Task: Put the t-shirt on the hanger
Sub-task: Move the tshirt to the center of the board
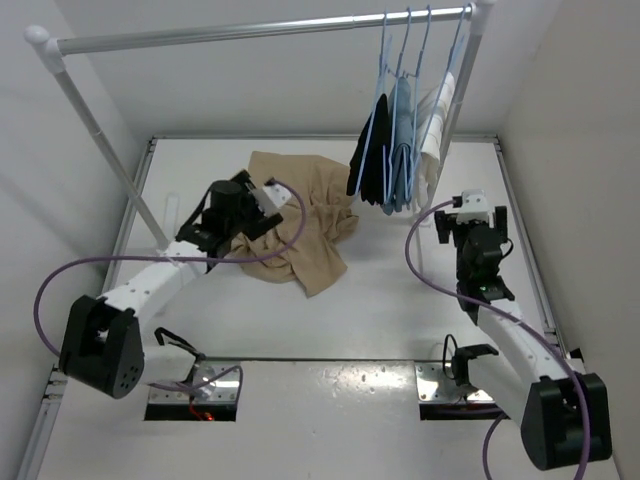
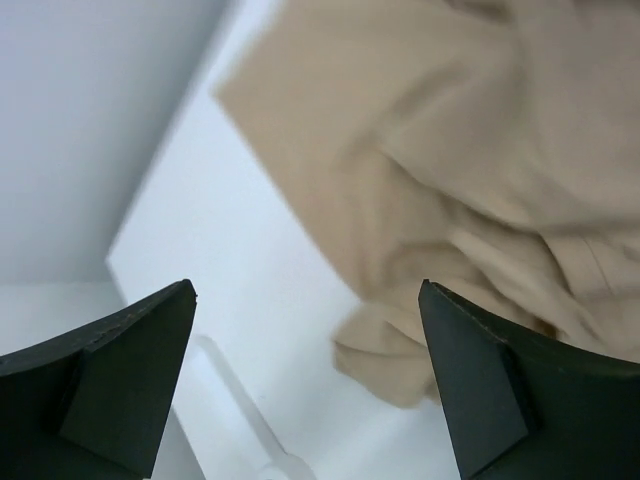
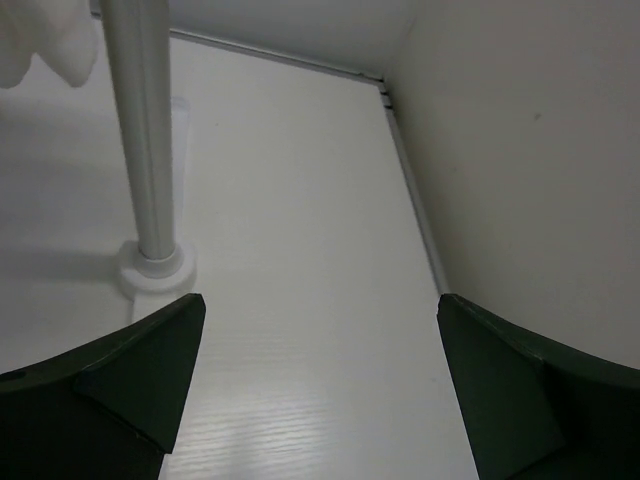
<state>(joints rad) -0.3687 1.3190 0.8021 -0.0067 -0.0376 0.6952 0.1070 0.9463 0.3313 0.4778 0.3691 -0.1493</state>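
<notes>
Since made of soft tan cloth and lying rumpled in a heap, expect the t-shirt (image 1: 300,225) to be light and limp, to sag from any single hold and to bunch rather than slide. Lies on the table (image 1: 400,290) left of centre, toward the back, folds piled over one another, collar and shoulders hard to pick out. Probably best taken at a shoulder seam or the neck edge, pinching one layer only. Left pincer (image 2: 308,295) spread wide at the heap's left edge, gripping nothing. Right pincer (image 3: 320,300) also spread and bare, well apart from the cloth, facing the rack's right post (image 3: 145,130). Up on the rail (image 1: 250,32) at back right, a tight row of pale-blue wire hangers. Cannot tell for sure which is the hanger (image 1: 427,45) meant, perhaps the one between the blue garment (image 1: 402,150) and the white garment (image 1: 435,130). Black garment (image 1: 372,155) just beside those. Little room there for threading a neck hole, and the post close to the right arm's reach.
</notes>
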